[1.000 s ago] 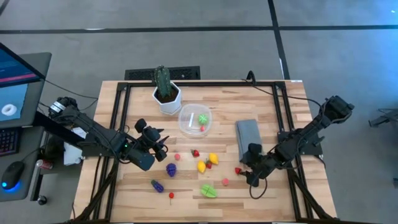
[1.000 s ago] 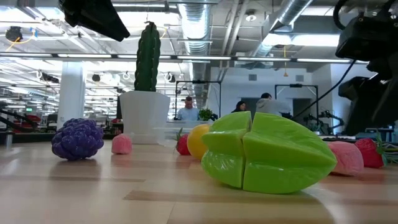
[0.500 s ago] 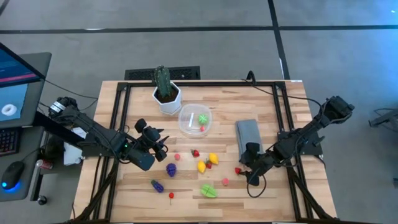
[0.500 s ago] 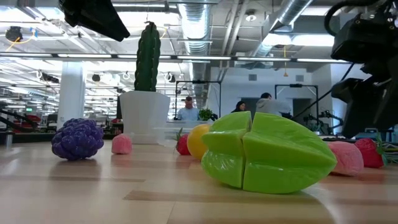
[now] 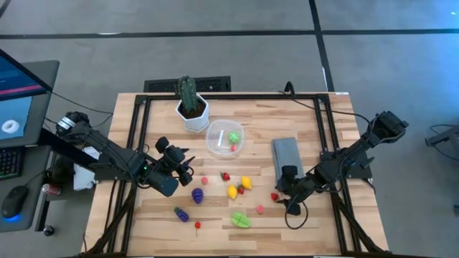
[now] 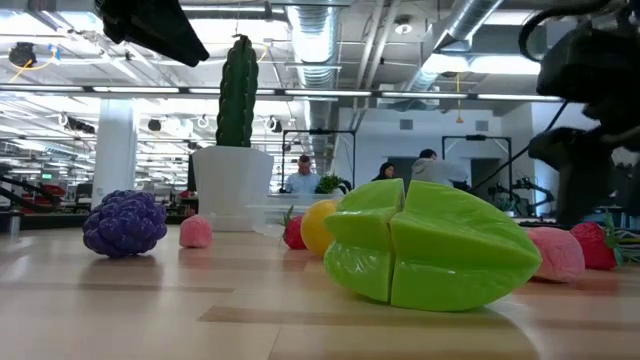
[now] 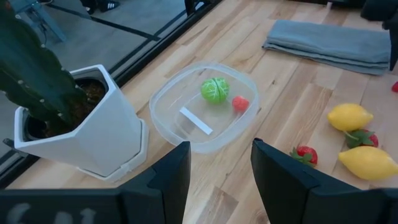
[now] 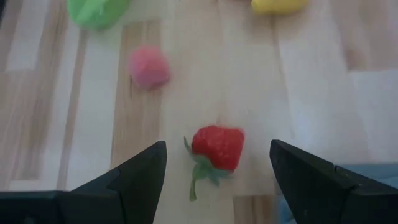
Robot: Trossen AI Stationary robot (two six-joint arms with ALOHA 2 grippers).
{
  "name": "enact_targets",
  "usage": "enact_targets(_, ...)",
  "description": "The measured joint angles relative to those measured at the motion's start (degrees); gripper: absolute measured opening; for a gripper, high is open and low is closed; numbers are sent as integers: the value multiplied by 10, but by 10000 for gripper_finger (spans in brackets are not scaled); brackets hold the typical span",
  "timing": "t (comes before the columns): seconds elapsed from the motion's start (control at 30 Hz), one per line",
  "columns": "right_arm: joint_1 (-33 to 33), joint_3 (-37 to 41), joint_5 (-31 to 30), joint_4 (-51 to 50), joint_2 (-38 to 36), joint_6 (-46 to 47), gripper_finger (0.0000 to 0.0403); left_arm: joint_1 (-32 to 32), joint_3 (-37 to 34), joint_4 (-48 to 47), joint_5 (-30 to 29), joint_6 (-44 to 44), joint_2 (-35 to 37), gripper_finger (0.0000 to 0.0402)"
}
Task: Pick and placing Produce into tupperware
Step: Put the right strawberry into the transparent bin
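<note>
— Strawberry (image 8: 217,147) sits on the table (image 5: 301,118) between the right gripper (image 5: 281,196)'s spread, empty fingers, near the grey cloth (image 5: 285,154).

— And the left gripper (image 5: 188,170)?

— Raised, partly parted, empty, facing the tupperware (image 5: 225,138), which holds two pieces.

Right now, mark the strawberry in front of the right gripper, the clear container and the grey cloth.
strawberry (image 8: 217,147), right wrist view, on the middle of its red body.
clear container (image 7: 163,102), left wrist view, on its near rim.
grey cloth (image 5: 285,155), high view, on the middle of the folded cloth.
</note>
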State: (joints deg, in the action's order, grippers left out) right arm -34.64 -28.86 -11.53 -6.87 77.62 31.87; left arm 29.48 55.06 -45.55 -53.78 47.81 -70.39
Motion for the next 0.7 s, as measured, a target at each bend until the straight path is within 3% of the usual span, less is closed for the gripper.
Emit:
enact_targets(0.13,1,0,23,16,30,5,311,0,0,0,0,0,0,160)
enact_targets(0.7,17,0,23,54,71,22,311,0,0,0,0,0,0,160)
